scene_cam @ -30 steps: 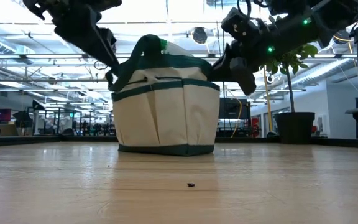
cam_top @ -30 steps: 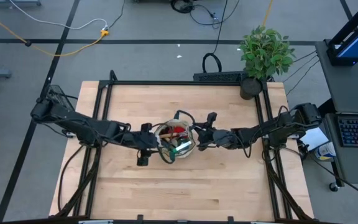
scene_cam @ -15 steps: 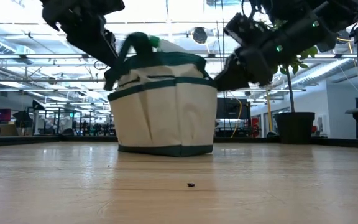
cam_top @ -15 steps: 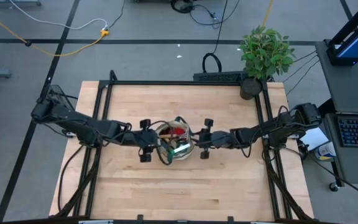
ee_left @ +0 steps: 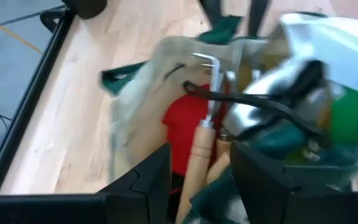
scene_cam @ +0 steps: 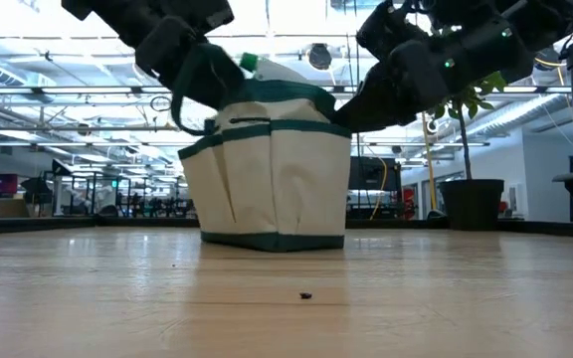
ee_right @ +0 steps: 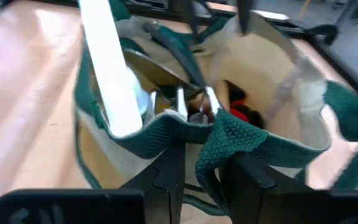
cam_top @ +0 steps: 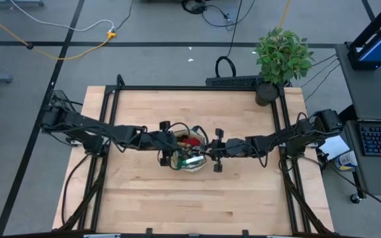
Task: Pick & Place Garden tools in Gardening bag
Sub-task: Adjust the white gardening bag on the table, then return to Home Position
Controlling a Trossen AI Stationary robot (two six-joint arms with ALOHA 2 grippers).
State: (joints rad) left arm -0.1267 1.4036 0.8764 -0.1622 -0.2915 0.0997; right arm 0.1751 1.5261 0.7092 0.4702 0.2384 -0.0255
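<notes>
Now closing in on gardening bag (cam_top: 188, 153) from both sides: left gripper (cam_top: 166, 153) over rim, jaws parted around green trim; right gripper (cam_top: 215, 153) pinching opposite trim. Sitting mid-table, bag already holding garden tools (ee_left: 205, 127); none remaining outside, task nearing completion.

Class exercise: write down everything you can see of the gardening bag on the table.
The gardening bag is a small round tote of beige fabric with dark green trim, side pockets and green handles. It stands upright near the table's middle, holding wooden-handled tools and a red item. The right tool straddles its green rim; the left tool is at its opposite edge.
</notes>
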